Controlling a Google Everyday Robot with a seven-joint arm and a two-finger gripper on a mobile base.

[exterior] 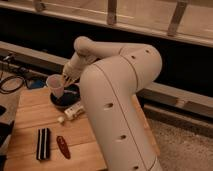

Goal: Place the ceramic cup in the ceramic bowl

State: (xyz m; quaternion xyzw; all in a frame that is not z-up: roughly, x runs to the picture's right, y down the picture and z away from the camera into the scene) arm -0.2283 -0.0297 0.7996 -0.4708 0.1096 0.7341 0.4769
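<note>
Gripper (63, 80) grasps the ceramic cup (54, 86) by its rim, just above the ceramic bowl (71, 94), near the table's (30, 111) far edge.

The ceramic cup (55, 86) is small, pale whitish-pink and tapered, wider at its open rim, with no handle showing. It is held tilted, mouth up and leaning left, its narrow base low over the left part of the ceramic bowl (69, 100). The gripper (65, 80) clamps the cup's right rim, just above the bowl. The bowl is dark, round and shallow, wider than the cup, and sits upright near the far edge of the wooden table (30, 107).
</note>
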